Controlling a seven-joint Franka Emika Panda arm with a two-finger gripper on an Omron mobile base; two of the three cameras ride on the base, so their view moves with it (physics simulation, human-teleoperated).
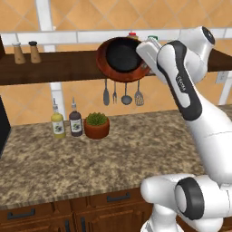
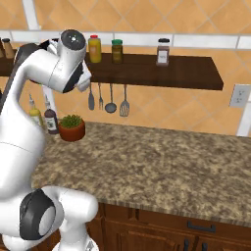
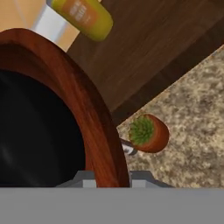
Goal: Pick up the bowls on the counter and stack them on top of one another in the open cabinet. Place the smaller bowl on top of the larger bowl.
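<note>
The larger bowl (image 1: 118, 59), with the black bowl (image 1: 123, 55) nested inside, hangs tipped on edge in front of the shelf (image 1: 59, 67), above the plant pot (image 1: 96, 125) on the desk (image 1: 113, 154). The gripper (image 1: 146, 67) seems clamped on its rim, with the fingertips showing on either side. Level the bowl and slide it onto the plank clear of the yellow bottle (image 3: 83, 15), whose label is unreadable.

smaller bowl (image 1: 122, 55) in larger bowl (image 1: 103, 63), at open cabinet (image 1: 54, 67) front | plant pot (image 1: 96, 125) on surface (image 1: 113, 154) below, right of two bottles (image 1: 66, 121)
</note>
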